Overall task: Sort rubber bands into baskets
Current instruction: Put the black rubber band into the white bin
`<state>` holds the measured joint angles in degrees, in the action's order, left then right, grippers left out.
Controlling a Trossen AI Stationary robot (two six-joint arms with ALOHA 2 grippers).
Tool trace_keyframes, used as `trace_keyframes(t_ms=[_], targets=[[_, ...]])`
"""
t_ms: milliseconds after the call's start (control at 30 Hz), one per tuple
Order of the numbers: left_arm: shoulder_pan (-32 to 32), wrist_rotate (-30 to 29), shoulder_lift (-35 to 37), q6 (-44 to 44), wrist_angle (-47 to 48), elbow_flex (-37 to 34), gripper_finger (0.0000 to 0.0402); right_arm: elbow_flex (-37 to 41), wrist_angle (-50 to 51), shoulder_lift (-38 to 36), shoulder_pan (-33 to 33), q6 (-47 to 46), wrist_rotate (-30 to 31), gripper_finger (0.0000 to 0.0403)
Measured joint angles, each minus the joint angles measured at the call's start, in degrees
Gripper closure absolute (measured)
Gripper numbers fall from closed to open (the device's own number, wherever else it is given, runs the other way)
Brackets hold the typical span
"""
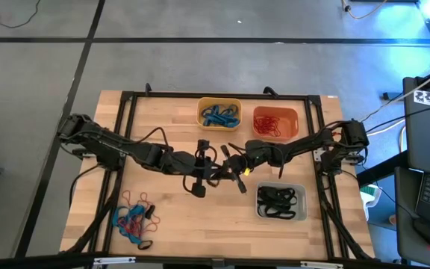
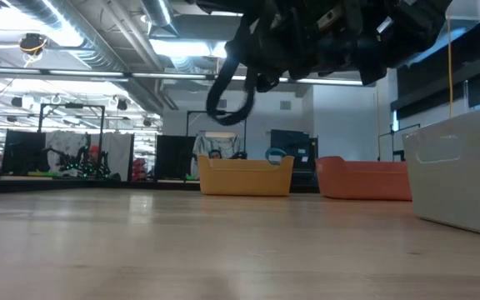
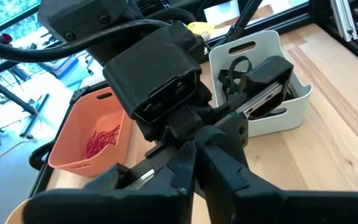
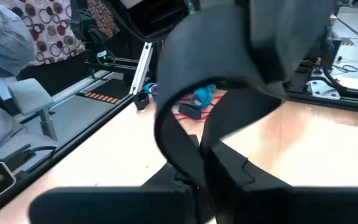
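Your table has bare wood through the middle and front, with the black frame rails running along its side edges. Three baskets sit toward the far and right sides:

- The yellow basket at the far edge holds blue bands.
- The orange basket just beside it holds red bands.
- The pale grey basket, near the front right, holds black ones.

The unsorted rubber bands lie in a mixed pile at the front left corner, well apart from both arms.

Your two grippers meet above the table's centre, between the baskets. The right gripper has its fingers pinched on a black rubber band, which hangs as an open loop clear of the wood. The left gripper points at it with its fingers pressed together. You cannot tell whether they also pinch the loop.
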<state>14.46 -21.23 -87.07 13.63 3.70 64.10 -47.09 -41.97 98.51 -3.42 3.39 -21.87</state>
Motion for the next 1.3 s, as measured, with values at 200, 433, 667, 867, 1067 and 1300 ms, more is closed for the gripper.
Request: trace_keyframes(t_ms=[200, 433, 667, 867, 1067, 1300], targets=[[0.60, -0.02, 0.00, -0.07, 0.42, 0.00, 0.0305, 0.01, 2.49, -1.50, 0.01, 1.86, 1.82, 0.0397], [3.44, -0.10, 3.71, -3.59, 7.46, 0.07, 0.0240, 0.02, 13.94, -7.72, 0.00, 3.57, 4.85, 0.0387], [6.09, -0.19, 5.51, -12.12, 19.06, 0.11, 0.0233, -0.01, 30.98, -18.64, -2.44, 4.45, 7.76, 0.0398], [7.60, -0.20, 5.49, -18.61, 26.64, 0.02, 0.0233, 0.00, 45.87, -27.81, -7.65, 2.51, 16.88, 0.0390], [8.96, -0.16, 5.46, -20.65, 27.81, 0.02, 0.0233, 0.00, 58.39, -34.26, -12.67, -7.38, 18.84, 0.0389], [9.61, -0.20, 5.46, -21.14, 28.79, 0.02, 0.0233, 0.00, 74.28, -36.65, -17.00, -20.31, 16.07, 0.0389]])
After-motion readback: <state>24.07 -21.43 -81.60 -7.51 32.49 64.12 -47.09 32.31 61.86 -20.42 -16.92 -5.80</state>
